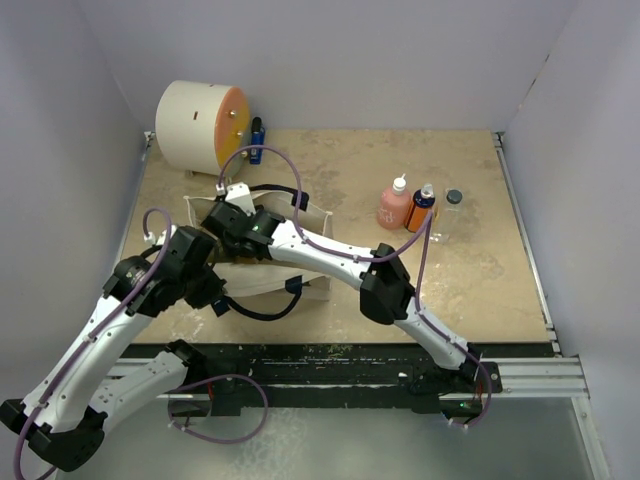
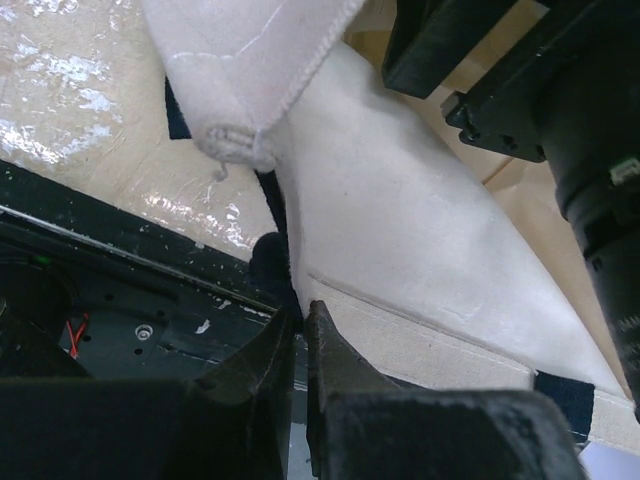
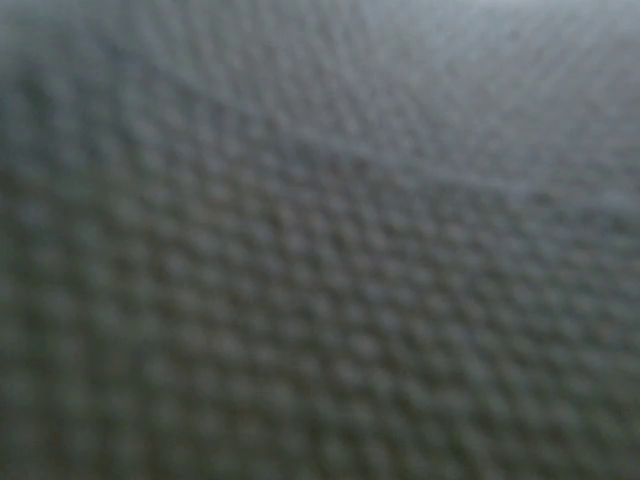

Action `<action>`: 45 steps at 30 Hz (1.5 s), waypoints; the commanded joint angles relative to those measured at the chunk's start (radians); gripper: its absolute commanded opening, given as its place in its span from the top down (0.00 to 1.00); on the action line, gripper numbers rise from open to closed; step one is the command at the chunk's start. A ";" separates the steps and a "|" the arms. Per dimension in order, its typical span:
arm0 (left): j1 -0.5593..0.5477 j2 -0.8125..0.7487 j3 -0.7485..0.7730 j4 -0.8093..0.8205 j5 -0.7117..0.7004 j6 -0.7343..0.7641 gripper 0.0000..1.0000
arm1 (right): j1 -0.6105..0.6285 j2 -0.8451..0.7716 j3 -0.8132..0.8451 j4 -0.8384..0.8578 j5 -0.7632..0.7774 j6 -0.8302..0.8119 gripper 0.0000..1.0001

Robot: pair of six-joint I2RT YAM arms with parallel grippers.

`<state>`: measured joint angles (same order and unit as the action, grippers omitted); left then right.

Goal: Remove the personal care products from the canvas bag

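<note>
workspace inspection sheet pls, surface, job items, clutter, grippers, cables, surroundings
surface: tan mottled table top, glossy worn patches
job's things: canvas bag left of centre, both arms at it; pink bottle, orange bottle and clear bottle stand in a row outside it, to its right
clutter: white drum with orange face and small blue item at the far left
grippers: left gripper pinched on the bag's edge; right gripper down in the bag, jaws hidden, its camera shows only blurred weave
cables: purple cables loop over both arms and at the base
surroundings: plain white walls, metal rail along the near edge
</note>
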<state>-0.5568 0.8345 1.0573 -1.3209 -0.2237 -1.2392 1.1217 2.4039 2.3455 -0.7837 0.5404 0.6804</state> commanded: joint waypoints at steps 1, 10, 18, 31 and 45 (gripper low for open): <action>-0.001 -0.013 0.015 0.000 0.031 0.030 0.90 | -0.021 0.035 0.028 -0.064 0.064 -0.067 0.31; -0.001 -0.002 0.014 0.025 0.056 0.048 0.90 | -0.026 0.030 0.037 0.012 0.012 -0.131 0.34; -0.001 0.011 0.014 0.041 0.068 0.065 0.87 | -0.026 -0.056 0.033 0.081 -0.048 -0.195 0.87; 0.000 0.025 0.099 0.054 0.059 0.168 0.39 | -0.065 -0.457 -0.088 0.240 -0.177 -0.227 1.00; -0.001 -0.069 0.194 0.017 0.053 0.200 0.12 | -0.325 -1.086 -0.408 0.084 -0.290 -0.287 1.00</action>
<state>-0.5568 0.7933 1.1969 -1.2934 -0.1669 -1.0538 0.8558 1.4837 1.9266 -0.6979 0.1986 0.4538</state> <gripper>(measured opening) 0.864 0.529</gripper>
